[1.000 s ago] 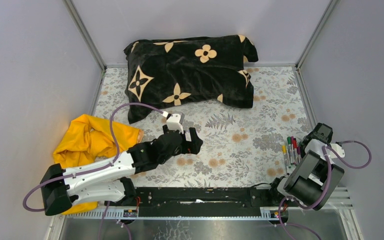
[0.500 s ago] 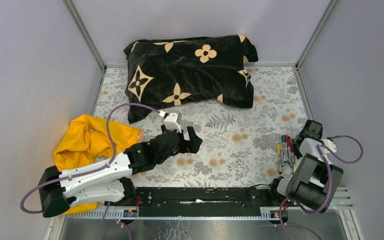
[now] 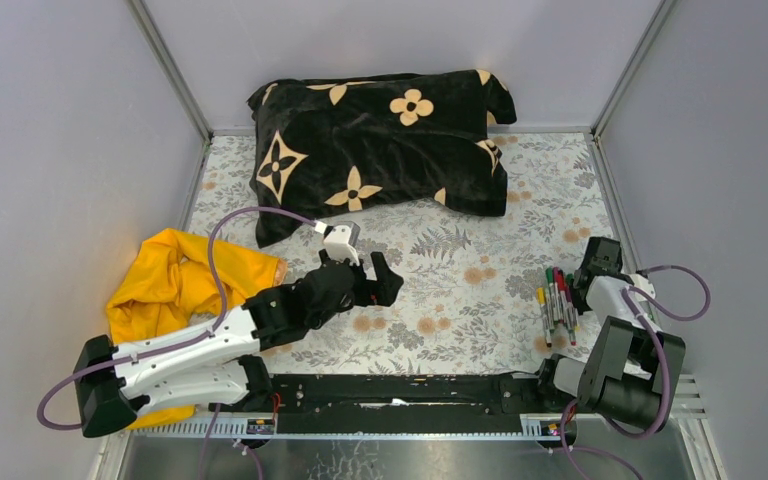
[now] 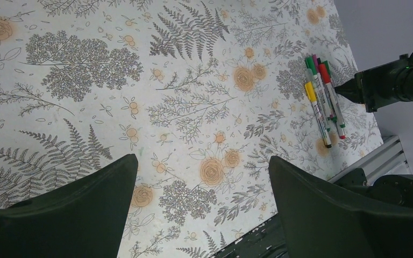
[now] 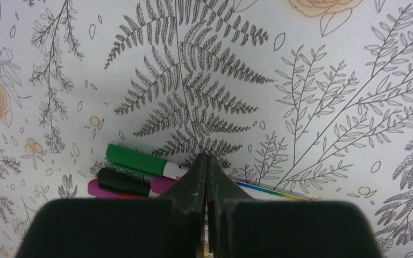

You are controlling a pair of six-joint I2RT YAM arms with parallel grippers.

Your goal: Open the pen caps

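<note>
Table (image 3: 520,190): pale cover printed with flowers and ferns. Grey walls (image 3: 60,150) close it in on three sides, with metal strips in the far corners. A black pillow (image 3: 380,140) with tan flowers lies at the far edge against the back wall. A yellow cloth (image 3: 175,280) is bunched at the near left.

The pens (image 3: 557,305) lie side by side in one bunch at the near right. The pen caps (image 4: 324,73) are all on, at the ends away from the arm bases. Green, magenta, red and yellow show from the left wrist, and a black one shows from the right wrist.

Your left arm (image 3: 210,340) reaches over the middle of the table, left jaws wide apart above the print. Your right arm (image 3: 620,345) is folded by the right wall, right jaws pressed together, tip at the capped end of the bunch.

Against a second ago, the bunch sits further left on the table, and the right arm's tip has come left with it. The left arm has drifted slightly left. Both sets of jaws are unchanged.
</note>
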